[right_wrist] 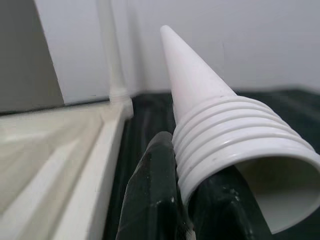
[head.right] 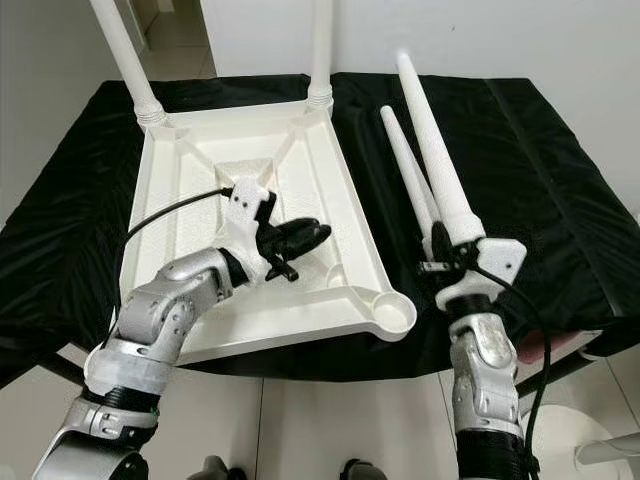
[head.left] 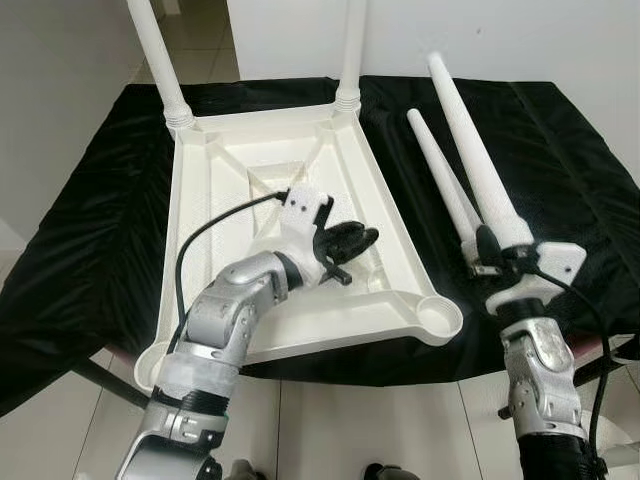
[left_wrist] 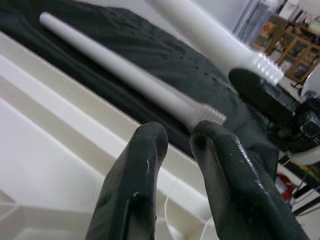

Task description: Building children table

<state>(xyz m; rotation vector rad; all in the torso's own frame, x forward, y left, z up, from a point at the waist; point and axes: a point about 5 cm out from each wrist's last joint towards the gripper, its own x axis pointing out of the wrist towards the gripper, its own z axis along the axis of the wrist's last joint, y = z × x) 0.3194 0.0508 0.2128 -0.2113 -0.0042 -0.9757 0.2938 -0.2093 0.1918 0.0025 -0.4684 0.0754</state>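
A white plastic table top (head.left: 230, 170) lies upside down on the black cloth. Two white legs (head.left: 160, 60) (head.left: 352, 50) stand in its far corner sockets. The near right socket (head.left: 440, 318) is empty. My left gripper (head.left: 352, 240) hovers over the underside near the right rim, slightly open and empty. My right gripper (head.left: 490, 250) is shut on a third leg (head.left: 470, 140) at the rim of its threaded end (right_wrist: 235, 130), with the tip pointing up and away. A fourth leg (head.left: 440, 170) lies loose on the cloth beside it, also seen as the leg (left_wrist: 125, 75) past my left fingertips (left_wrist: 150, 145).
The black cloth (head.left: 90, 220) covers a table whose front edge lies close to me, with tiled floor (head.left: 330, 420) below. A white wall (head.left: 450, 40) stands behind. Open cloth stretches to the far right (head.left: 570, 150).
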